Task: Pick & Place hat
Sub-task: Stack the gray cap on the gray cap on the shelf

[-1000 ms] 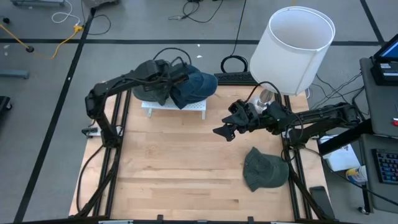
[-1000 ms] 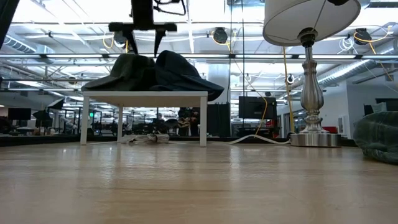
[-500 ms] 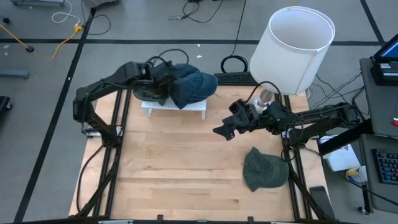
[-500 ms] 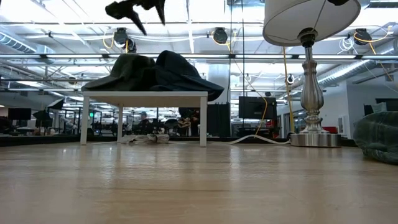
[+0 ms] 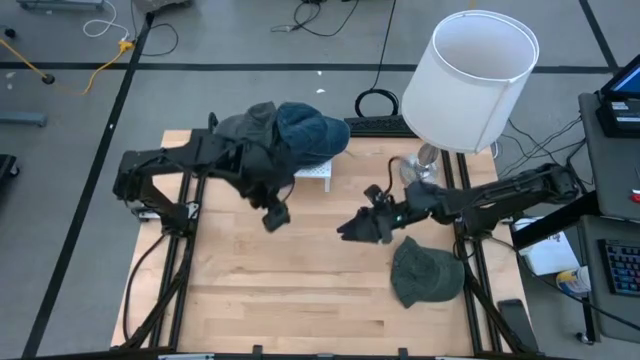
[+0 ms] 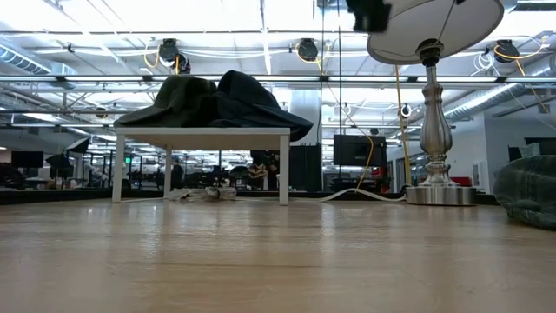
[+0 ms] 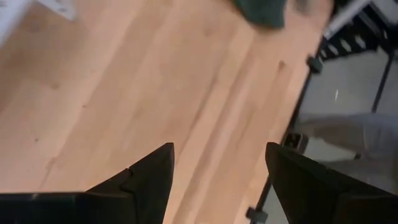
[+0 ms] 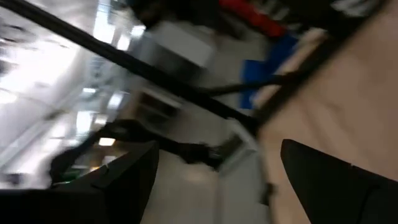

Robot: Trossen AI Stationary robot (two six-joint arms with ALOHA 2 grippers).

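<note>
A dark grey hat [image 5: 248,126] and a blue hat [image 5: 312,131] lie side by side on a small white stand [image 5: 318,172] at the table's far side; the low view shows them as the grey hat [image 6: 178,97] and the blue hat [image 6: 252,103]. A green hat [image 5: 427,276] lies on the wood near the right edge. My left gripper [image 5: 275,215] hangs open over bare wood in front of the stand, with nothing between its fingers [image 7: 144,179]. My right gripper [image 5: 352,230] stands open, up and to the left of the green hat, also holding nothing.
A tall lamp with a white shade [image 5: 470,78] and a metal base [image 5: 424,168] stands at the far right. Cables [image 5: 377,103] lie behind the table. Bare wood [image 5: 300,290] stretches across the table's middle and near left.
My left gripper has swung from above the hats on the stand toward the table's near edge, rolling as it went, and now points down at the wood. My right gripper has sunk a little toward the near edge and rolled. The hats have stayed put.
</note>
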